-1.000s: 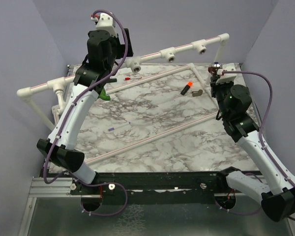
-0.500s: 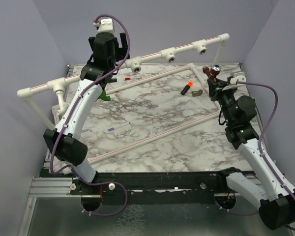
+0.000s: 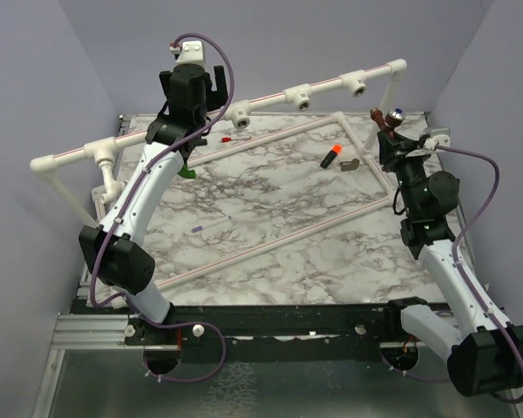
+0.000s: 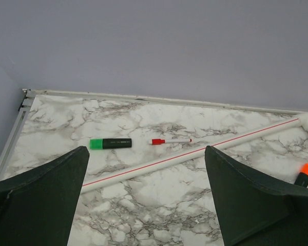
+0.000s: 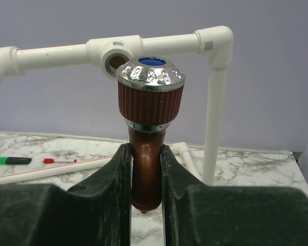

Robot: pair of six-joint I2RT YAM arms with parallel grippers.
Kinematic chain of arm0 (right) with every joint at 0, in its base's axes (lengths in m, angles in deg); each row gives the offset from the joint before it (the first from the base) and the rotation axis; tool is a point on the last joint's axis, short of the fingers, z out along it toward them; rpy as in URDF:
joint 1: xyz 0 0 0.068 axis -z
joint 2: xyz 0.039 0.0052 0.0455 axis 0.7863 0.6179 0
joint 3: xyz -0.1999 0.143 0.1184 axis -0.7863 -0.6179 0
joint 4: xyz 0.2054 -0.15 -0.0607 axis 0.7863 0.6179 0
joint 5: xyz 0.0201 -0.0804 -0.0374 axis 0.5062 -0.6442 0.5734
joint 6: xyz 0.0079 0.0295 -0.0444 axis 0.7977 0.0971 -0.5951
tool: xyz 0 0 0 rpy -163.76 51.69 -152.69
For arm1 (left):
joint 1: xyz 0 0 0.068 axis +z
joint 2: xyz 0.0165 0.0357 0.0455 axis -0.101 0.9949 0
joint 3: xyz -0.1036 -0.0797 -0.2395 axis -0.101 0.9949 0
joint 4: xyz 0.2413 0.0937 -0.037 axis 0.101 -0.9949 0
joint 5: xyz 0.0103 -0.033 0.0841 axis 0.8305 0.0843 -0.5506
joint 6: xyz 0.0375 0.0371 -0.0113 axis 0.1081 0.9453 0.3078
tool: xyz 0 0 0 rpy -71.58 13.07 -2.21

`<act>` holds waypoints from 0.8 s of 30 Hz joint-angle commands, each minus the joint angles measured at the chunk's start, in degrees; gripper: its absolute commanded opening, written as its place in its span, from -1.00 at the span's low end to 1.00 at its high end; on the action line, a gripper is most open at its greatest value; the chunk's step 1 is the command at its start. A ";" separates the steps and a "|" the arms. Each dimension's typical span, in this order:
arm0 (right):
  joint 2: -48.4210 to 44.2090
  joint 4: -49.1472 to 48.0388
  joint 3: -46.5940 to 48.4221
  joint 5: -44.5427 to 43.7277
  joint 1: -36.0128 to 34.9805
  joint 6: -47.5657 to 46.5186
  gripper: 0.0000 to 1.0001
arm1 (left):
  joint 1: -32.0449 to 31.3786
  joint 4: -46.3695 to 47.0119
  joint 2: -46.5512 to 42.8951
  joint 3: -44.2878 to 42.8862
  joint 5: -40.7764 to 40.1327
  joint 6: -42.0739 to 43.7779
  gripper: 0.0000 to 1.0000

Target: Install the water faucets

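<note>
My right gripper [image 3: 389,132] is shut on the dark reddish-brown faucet [image 3: 384,117] and holds it upright in the air, chrome-and-blue cap on top. In the right wrist view the faucet [image 5: 150,128] stands between my fingers [image 5: 111,174], just in front of a tee [image 5: 114,51] of the raised white pipe rail [image 3: 270,94]. My left gripper [image 3: 199,87] is up by the rail's left half. It is open and empty in the left wrist view [image 4: 146,197]. The green faucet [image 3: 186,171] lies on the table, partly hidden behind the left arm. I cannot make out the white faucet.
An orange-and-black cylinder [image 3: 332,157] and a grey-brown bent piece [image 3: 350,165] lie at the back right. A green-capped marker [image 4: 111,143] and a red marker [image 4: 170,140] lie near the back edge. Long white pipes [image 3: 279,239] cross the marble table. Purple walls stand close around.
My right arm has barely moved and still holds the reddish-brown faucet up near the rail's right end. My left arm has straightened and turned its wrist near the rail.
</note>
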State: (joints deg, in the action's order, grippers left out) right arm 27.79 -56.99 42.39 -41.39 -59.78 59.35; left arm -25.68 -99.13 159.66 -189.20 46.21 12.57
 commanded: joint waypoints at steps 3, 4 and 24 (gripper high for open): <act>3.07 -12.63 -0.53 7.23 1.56 2.04 -0.99 | -0.07 -0.10 -1.66 2.30 -0.29 1.83 0.89; 3.58 -12.92 -0.26 7.57 1.62 1.75 -0.99 | -0.07 0.05 -1.75 2.65 -0.14 1.83 0.89; 9.00 -13.34 4.72 11.05 1.86 -7.85 -0.99 | -0.07 0.12 -1.40 3.89 0.96 1.92 0.89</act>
State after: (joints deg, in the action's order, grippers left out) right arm 36.23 -67.92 44.29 -31.14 -58.19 54.76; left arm -25.68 -95.94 158.65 -186.93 46.28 13.75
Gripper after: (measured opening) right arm 0.250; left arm 0.945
